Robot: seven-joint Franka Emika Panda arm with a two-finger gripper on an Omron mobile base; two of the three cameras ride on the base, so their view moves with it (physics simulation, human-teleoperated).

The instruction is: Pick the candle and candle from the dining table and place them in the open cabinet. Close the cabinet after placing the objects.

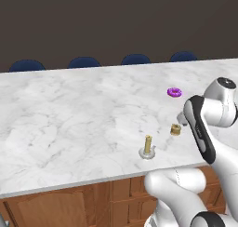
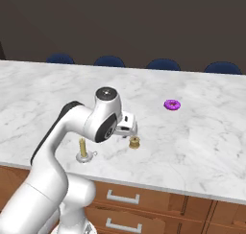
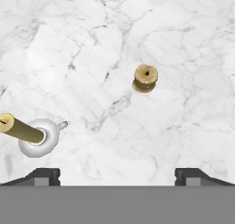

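Note:
The slim stick candle stands upright on its round silver dish near the front edge of the marble dining table. The short stubby candle sits a little right of it and farther back. In the right base view, my gripper hangs just above the stubby candle, with the stick candle to its left. Looking down, the hand view shows the stubby candle ahead of the open gripper and the stick candle at the left. Nothing is between the fingertips. The cabinet is out of view.
A small purple ring lies farther back on the table, beyond the stubby candle. Several blue chair backs line the table's far side. Drawers with grey handles sit below the near edge. Bare marble stretches to the left.

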